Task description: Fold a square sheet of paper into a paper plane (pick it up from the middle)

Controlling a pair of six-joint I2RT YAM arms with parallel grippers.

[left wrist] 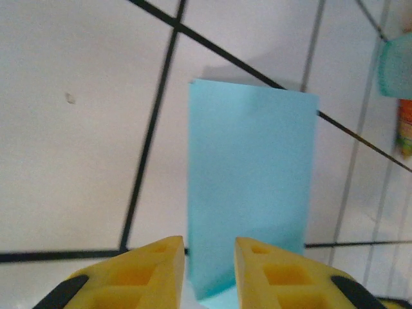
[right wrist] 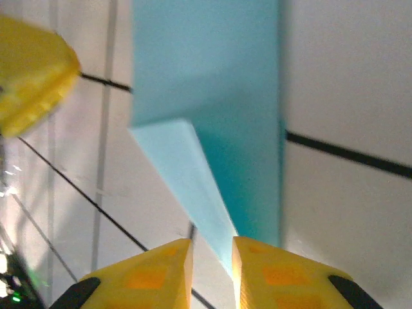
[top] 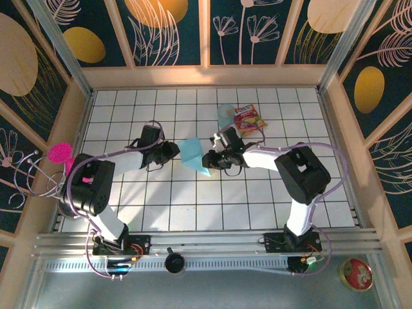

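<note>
Surface [top: 161, 206]: white tiles with dark grid lines are seen, framed by a pale wooden rim.
Square sheet of paper [top: 193, 154]: the teal sheet is found folded, near the middle of the surface and a little toward the far edge, right between the two arms' ends.
Paper shape: from above, a pointed corner is turned toward the near edge; from the left wrist, a plain upright-looking rectangle is shown; from the right wrist, a paler flap is seen narrowing to a tip.
Left gripper [left wrist: 206, 257]: placed just beside the paper's left side; its yellow fingers [left wrist: 154, 270] are held slightly spread, and the paper's near edge is seen in the gap, with no pinch made on it.
Right gripper [right wrist: 212, 257]: placed just beside the paper's right side; the jaws are parted by a narrow gap, the flap's tip is seen reaching toward that gap, and nothing is clamped.
Across the paper: a blurred yellow finger of the left gripper is caught at the upper left of the right wrist view.
Blue cup [top: 225, 116]: set toward the far edge, beyond the right gripper.
Snack packet [top: 250, 120]: laid flat just right of the cup, red and yellow, apart from the paper.
</note>
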